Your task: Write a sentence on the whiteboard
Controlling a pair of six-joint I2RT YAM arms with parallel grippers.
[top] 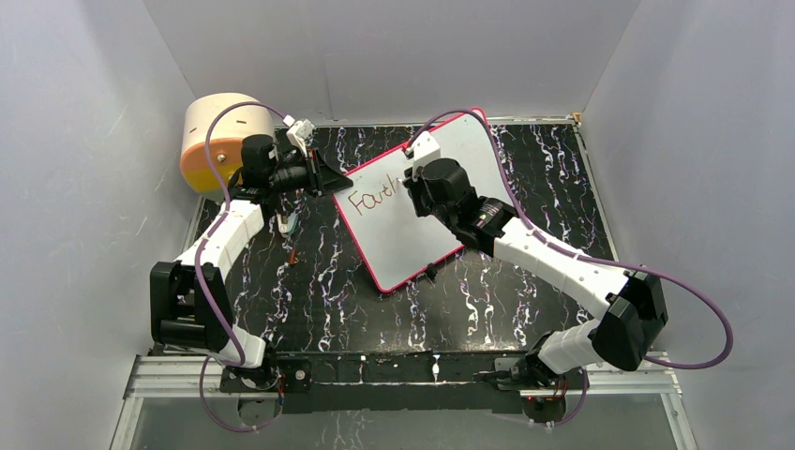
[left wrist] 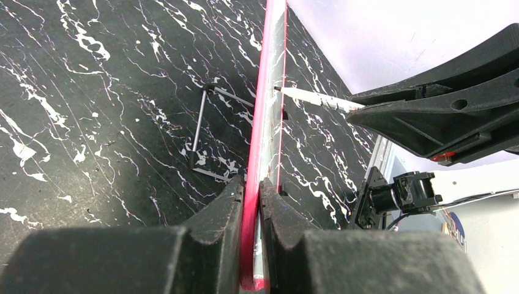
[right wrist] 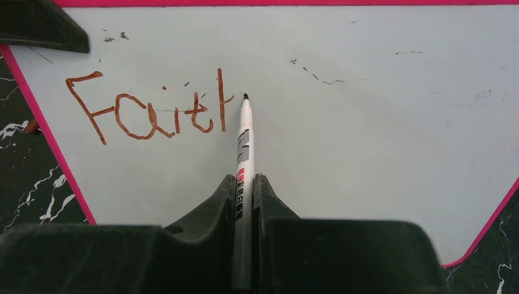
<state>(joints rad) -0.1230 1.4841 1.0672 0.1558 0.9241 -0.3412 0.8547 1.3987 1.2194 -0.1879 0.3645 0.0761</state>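
Since only the opening letters of the sentence (right wrist: 147,110) are on the board, reading roughly "Fait" with an upright stroke and a short arm after them, the task is judged to be early, with the last letter of the first word unfinished. The whiteboard (top: 412,246) is held raised and tilted over the black marbled table (top: 487,300), turned diagonally, with its long edge running from the left arm's side up toward the far right. Its pink frame is pinched between the nearly closed jaws of the left gripper (left wrist: 252,190), so the board is taken to be steadied from that side. The right gripper (right wrist: 245,184) is clamped tight on a white marker (right wrist: 245,147), whose long axis runs straight out from the jaws and across the line of writing. The dark tip is seen just to the right of the upright stroke, near its top, and from the left wrist view it appears to touch the surface, though contact cannot be confirmed. The coming move is judged to turn on this: the unwritten white area lies to the right of the tip in the right wrist view, so the marker would have to be carried sideways, at right angles to its own axis. The right arm is plainly the nearer one to the letters. A tan-and-orange drum (top: 216,141) is seen beyond the left arm, well apart from the board.
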